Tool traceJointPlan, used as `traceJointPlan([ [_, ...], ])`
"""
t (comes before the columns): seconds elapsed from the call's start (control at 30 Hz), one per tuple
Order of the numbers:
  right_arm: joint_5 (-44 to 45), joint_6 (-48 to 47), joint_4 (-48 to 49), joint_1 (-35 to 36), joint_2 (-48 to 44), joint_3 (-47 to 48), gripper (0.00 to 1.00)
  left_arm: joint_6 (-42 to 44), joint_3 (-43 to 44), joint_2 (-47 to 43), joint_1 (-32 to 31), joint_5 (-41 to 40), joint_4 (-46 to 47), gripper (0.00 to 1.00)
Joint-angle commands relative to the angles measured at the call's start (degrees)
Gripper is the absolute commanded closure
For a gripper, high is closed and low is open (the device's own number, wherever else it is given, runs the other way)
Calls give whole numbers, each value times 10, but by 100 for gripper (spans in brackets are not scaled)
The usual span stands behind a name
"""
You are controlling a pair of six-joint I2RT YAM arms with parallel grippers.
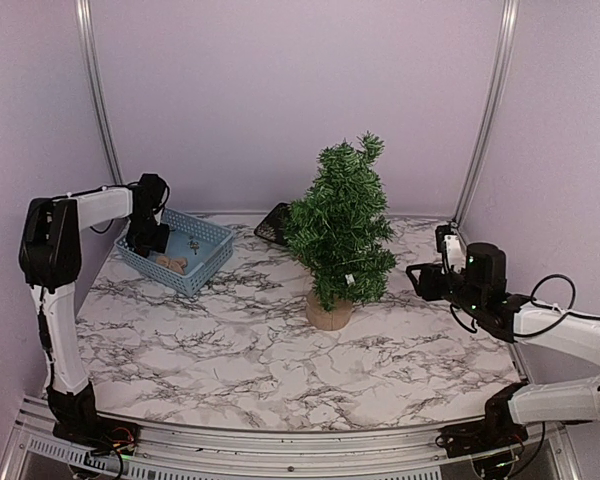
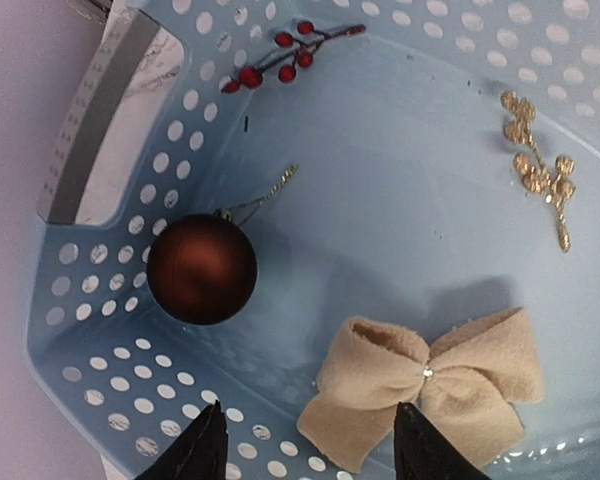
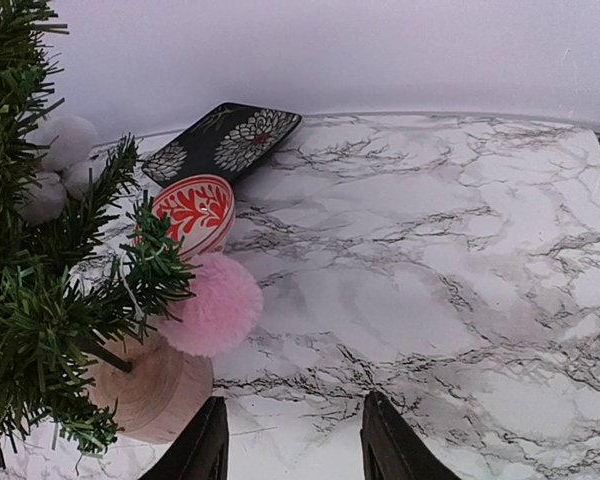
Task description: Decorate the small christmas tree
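Shows the small christmas tree point(image 1: 340, 225) upright on its round tan stump point(image 1: 329, 313), near the middle of the marbled surface point(image 1: 230, 360). Finds a pink pompom point(image 3: 218, 305) hanging off a low branch of the tree, just beside the stump, and white pompoms point(image 3: 55, 165) higher among the needles. Puts a red-and-white patterned ornament point(image 3: 193, 212) close behind the tree's low branches; cannot tell whether hung or lying on the surface. Puts a dark flower-patterned tray point(image 3: 225, 140) behind the tree, tilted up, near the back wall. Places a blue perforated basket point(image 1: 212, 262) well left of the tree, with the left hand point(image 1: 152, 238) lowered into it. Reads the left hand as released: fingers point(image 2: 205, 445) apart, clamping nothing, tips poised over a beige bow point(image 2: 425, 385) on the basket floor; cannot tell whether touching the bow. Lists also in the basket a dark red ball point(image 2: 201, 268) with a cord loop against the wall, a red berry sprig point(image 2: 280, 55) and a gold sprig point(image 2: 540, 170), all apart from each other. Sets the right hand point(image 1: 425, 280) right of the tree, well above the surface, pointing toward the stump, clear of the branches. Reads the right hand as released too: fingers spread, nothing between them.
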Motion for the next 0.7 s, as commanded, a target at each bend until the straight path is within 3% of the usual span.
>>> traceJointPlan([
  [0.0,-6,6,24,-6,-3,-3,55,-2,-53,-30,-18,-63,-54,44],
  [0.13,-9,0,23,-6,5,1,55,-12,-105,-71,-22,-80,-60,45],
  [0.3,-12,0,27,-6,17,8,55,-15,-111,-102,-22,-107,-67,46],
  [0.67,-24,3,35,-6,33,16,55,-1,-32,-24,-4,-138,-67,43],
])
